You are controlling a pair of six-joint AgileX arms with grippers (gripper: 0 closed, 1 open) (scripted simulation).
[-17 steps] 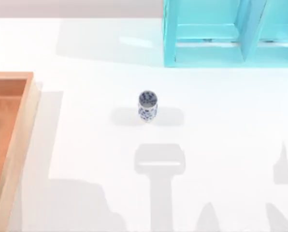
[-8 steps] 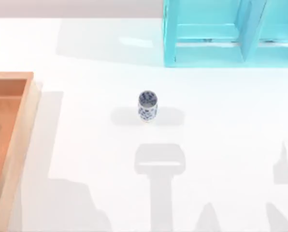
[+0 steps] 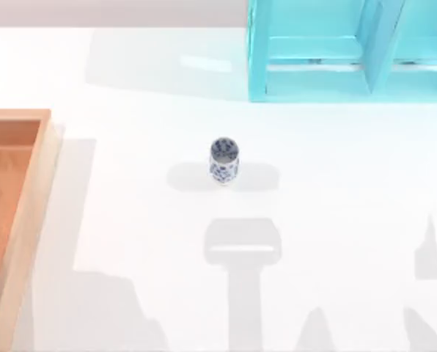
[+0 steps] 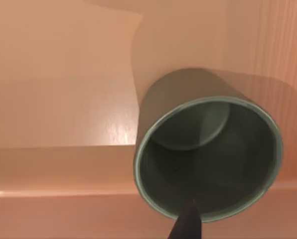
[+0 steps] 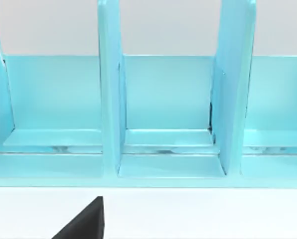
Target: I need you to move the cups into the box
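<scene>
The wider dark olive-grey cup [image 4: 206,154] hangs mouth-up close over the orange-brown inside of the box [image 4: 54,99]. My left gripper [image 4: 187,225] is shut on its rim, and one dark fingertip [image 4: 188,219] shows at the near edge. The narrow white cup with blue flowers [image 3: 223,160] stands upright alone in the middle of the table. The box [image 3: 34,192], with its light tan rim, lies along the table's left edge. My right gripper [image 5: 83,221] is parked facing the turquoise shelf, with a dark part of it low in the right wrist view.
A turquoise shelf unit [image 3: 350,51] with upright dividers [image 5: 108,89] stands at the table's back right. Open white tabletop surrounds the floral cup on all sides. Arm shadows lie across the front of the table.
The arm shadow at the table's front left has drawn back toward the left. The floral cup and the box have not moved.
</scene>
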